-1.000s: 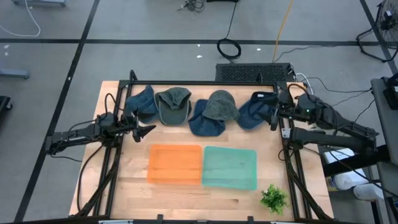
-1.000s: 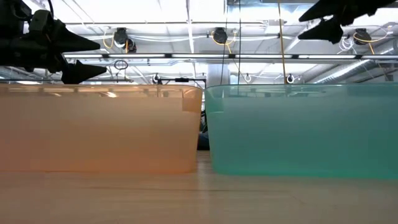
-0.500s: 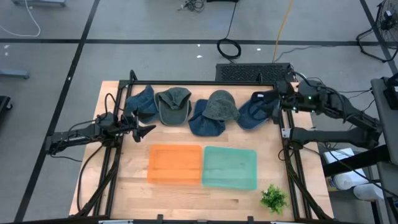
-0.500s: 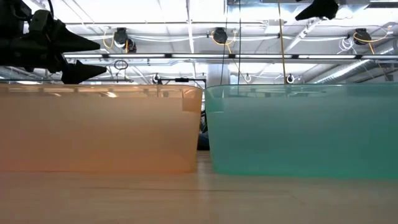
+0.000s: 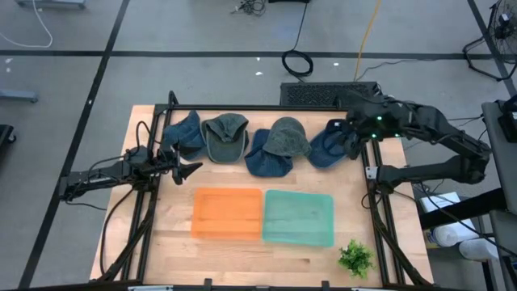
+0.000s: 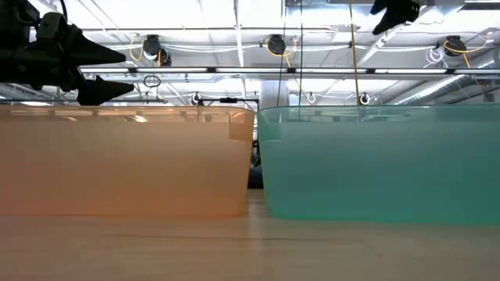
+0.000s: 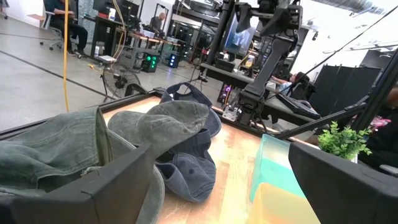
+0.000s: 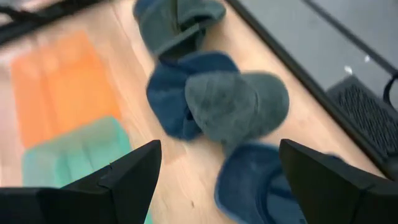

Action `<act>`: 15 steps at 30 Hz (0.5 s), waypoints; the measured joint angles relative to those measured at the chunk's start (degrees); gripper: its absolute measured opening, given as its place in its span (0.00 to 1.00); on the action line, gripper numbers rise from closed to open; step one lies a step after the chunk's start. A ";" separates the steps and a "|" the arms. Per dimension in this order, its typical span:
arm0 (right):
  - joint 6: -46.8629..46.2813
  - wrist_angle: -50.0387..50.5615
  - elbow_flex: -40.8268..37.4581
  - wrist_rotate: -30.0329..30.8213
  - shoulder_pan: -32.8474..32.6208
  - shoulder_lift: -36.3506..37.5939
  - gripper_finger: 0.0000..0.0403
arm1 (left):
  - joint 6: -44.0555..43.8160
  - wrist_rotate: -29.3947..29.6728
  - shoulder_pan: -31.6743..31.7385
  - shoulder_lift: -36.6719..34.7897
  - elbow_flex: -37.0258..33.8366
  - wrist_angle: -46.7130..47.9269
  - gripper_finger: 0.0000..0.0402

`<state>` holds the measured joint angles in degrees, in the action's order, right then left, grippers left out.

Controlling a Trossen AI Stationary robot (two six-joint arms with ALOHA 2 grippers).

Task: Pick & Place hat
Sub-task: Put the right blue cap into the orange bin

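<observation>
Several hats lie in a row along the table's far side: a blue hat (image 5: 184, 133), a green hat (image 5: 226, 136), a blue hat (image 5: 266, 158) with a grey-green hat (image 5: 288, 137) resting partly on it, and a blue hat (image 5: 329, 144) at the right end. My right gripper (image 5: 353, 139) hovers open above that rightmost blue hat (image 8: 261, 180), touching nothing. My left gripper (image 5: 190, 170) waits open near the left hats, above the table.
An orange bin (image 5: 227, 213) and a teal bin (image 5: 299, 217) stand side by side on the near half of the table. A small green plant (image 5: 355, 257) sits at the near right corner. Black frame rails run along the table's edges.
My right gripper has risen a little and turned at the wrist, staying over the rightmost blue hat. It has stayed open. The hats and the left arm have kept still.
</observation>
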<state>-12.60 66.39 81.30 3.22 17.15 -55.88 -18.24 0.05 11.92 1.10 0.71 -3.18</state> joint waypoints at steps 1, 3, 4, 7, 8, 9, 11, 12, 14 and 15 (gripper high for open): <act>0.02 0.94 0.00 0.00 0.01 -0.62 0.78 | 0.00 0.00 -0.02 0.02 0.00 0.00 0.94; 0.80 2.68 0.00 -0.19 0.02 -1.96 0.78 | 0.00 0.00 -0.01 0.00 0.00 0.00 0.93; 1.71 3.55 0.00 -0.22 0.02 -2.57 0.78 | 0.00 0.00 -0.02 0.00 0.00 0.00 0.93; 5.28 4.76 0.02 -0.26 0.00 -4.13 0.78 | 0.00 0.00 -0.01 0.00 0.00 0.00 0.93; 6.63 5.18 0.00 -0.26 0.02 -4.46 0.78 | 0.00 0.00 -0.01 0.00 0.00 0.00 0.93; 7.90 5.44 0.00 -0.26 0.00 -4.72 0.78 | 0.00 0.00 -0.01 0.00 0.00 0.00 0.93; 10.13 5.54 0.00 -0.26 0.02 -5.16 0.78 | 0.01 0.00 -0.01 0.00 0.00 0.00 0.94; 10.96 5.58 0.00 -0.26 0.01 -5.35 0.78 | 0.00 0.00 0.00 0.00 0.00 0.00 0.95; 12.45 5.70 0.00 -0.27 0.00 -5.67 0.78 | 0.00 0.00 0.00 0.00 0.00 -0.01 0.96; 13.37 5.70 0.00 -0.26 0.01 -5.79 0.78 | 0.02 0.00 0.00 0.00 0.00 0.00 0.96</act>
<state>0.77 72.10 81.30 2.96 17.16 -61.68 -18.22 0.05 11.92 1.10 0.71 -3.18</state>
